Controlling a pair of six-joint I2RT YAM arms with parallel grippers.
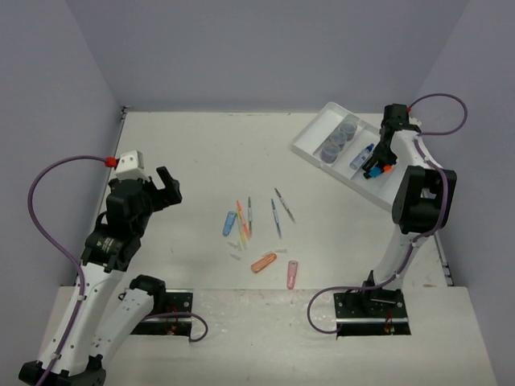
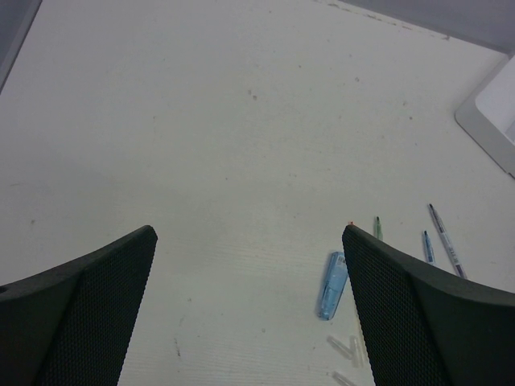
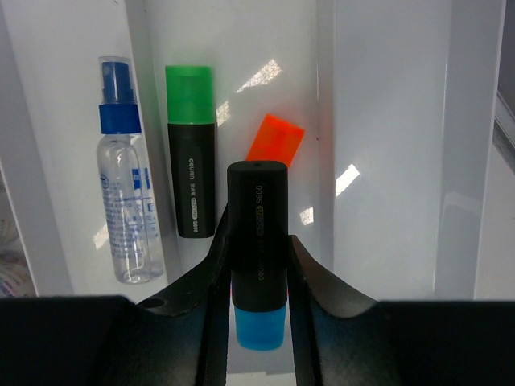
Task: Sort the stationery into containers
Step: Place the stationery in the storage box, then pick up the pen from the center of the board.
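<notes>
Over tray (image 3: 386,121), right end effector (image 3: 257,265) pinching blue-capped highlighter (image 3: 257,209), hiding most of orange-capped highlighter (image 3: 275,141); left end effector (image 2: 249,241) spread.

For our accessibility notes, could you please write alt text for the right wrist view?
The right claw grips a black, blue-capped highlighter over the white tray. In the tray lie a green-capped highlighter, an orange cap partly hidden, and a clear spray bottle.

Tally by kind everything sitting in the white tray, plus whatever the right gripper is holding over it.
Round pots: 3
Highlighters: 3, including the blue-capped highlighter in the right gripper
Spray bottle: 1
Total: 7
</notes>
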